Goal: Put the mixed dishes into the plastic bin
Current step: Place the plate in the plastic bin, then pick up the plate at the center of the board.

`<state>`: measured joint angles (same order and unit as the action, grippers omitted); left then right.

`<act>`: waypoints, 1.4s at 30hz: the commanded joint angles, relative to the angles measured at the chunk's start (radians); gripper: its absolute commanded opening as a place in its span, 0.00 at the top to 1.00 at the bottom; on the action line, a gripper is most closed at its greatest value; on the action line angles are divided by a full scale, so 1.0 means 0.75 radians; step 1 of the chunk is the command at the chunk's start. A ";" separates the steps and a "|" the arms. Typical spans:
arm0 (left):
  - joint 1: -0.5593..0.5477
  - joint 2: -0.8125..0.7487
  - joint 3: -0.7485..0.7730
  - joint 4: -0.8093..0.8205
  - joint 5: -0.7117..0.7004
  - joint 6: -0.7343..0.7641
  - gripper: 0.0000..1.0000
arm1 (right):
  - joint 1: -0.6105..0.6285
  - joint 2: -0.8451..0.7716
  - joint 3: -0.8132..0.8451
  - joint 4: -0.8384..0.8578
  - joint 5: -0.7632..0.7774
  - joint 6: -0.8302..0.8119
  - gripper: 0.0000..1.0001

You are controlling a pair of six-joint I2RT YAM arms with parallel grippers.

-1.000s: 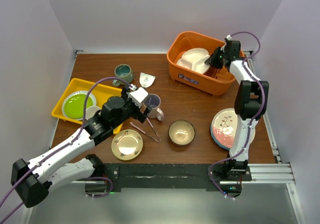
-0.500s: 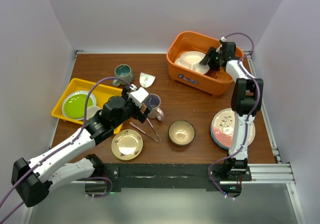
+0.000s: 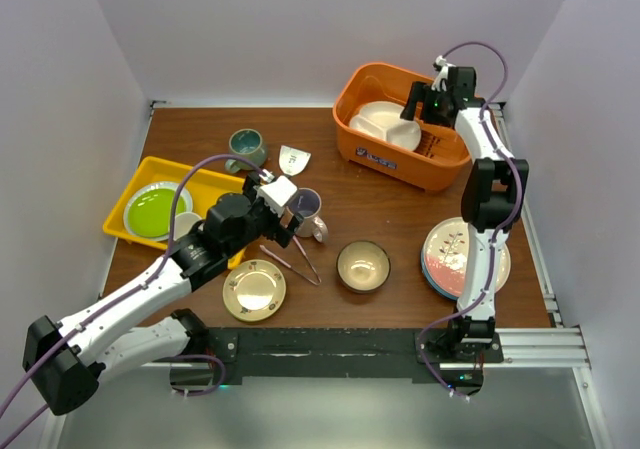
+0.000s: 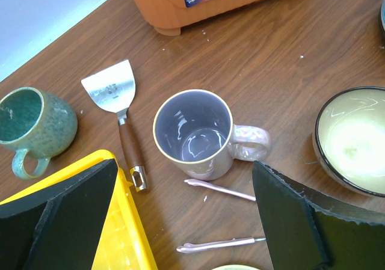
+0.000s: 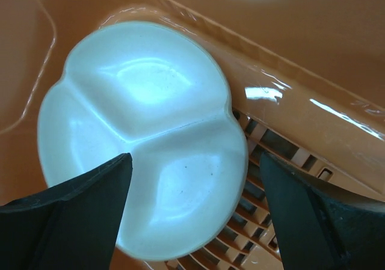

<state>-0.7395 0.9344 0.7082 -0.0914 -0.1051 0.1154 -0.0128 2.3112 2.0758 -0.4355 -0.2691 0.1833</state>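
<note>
Jaws of right gripper [image 5: 195, 162]: spread wide, nothing held, poised over white divided plate [image 5: 138, 138] lying inside plastic bin [image 3: 395, 159]. Jaws of left gripper [image 4: 184, 165]: spread, nothing held, poised above upright lavender mug [image 4: 195, 131]. Pink tongs [image 4: 219, 189] just beside mug; spatula [image 4: 117, 107], teal mug [image 4: 33, 122], bronze bowl [image 4: 355, 141], yellow tray [image 4: 129, 240] near.

White divided plate [image 3: 385, 124] inside orange bin [image 3: 428, 172].

Under the right claw [image 5: 192, 213]: glossy white glazed ceramic of the divided dish [image 5: 144, 131], against the smooth, shiny orange plastic of the bin [image 5: 313, 59]. Below the left claw [image 4: 180, 222]: pearly, glossy lavender mug [image 4: 194, 135]; speckled, duller teal mug [image 4: 36, 122]; scuffed bare metal on the spatula [image 4: 110, 88] blade; matt wood-grain table [image 4: 289, 65].
</note>
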 commanded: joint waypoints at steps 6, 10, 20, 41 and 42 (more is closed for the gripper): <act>0.016 -0.055 -0.003 0.065 -0.013 -0.021 0.00 | 0.007 -0.295 0.010 -0.111 -0.079 -0.344 0.08; 0.021 -0.080 -0.005 0.073 -0.013 -0.033 0.00 | 0.007 -0.498 -0.153 -0.090 -0.179 -0.455 0.08; 0.055 -0.127 -0.014 0.101 0.032 -0.125 0.00 | 0.007 -1.011 -0.589 -0.015 -0.402 -0.568 0.05; 0.059 -0.139 0.060 0.101 0.377 -0.698 0.00 | -0.065 -1.586 -1.058 -0.360 -0.488 -0.843 0.02; 0.057 -0.141 0.052 0.101 0.390 -0.710 0.00 | -0.077 -1.599 -1.064 -0.385 -0.484 -0.860 0.02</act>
<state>-0.7006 0.8417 0.7231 -0.0505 0.1009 -0.3260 -0.0364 1.1378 1.3041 -0.5926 -0.6212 -0.3603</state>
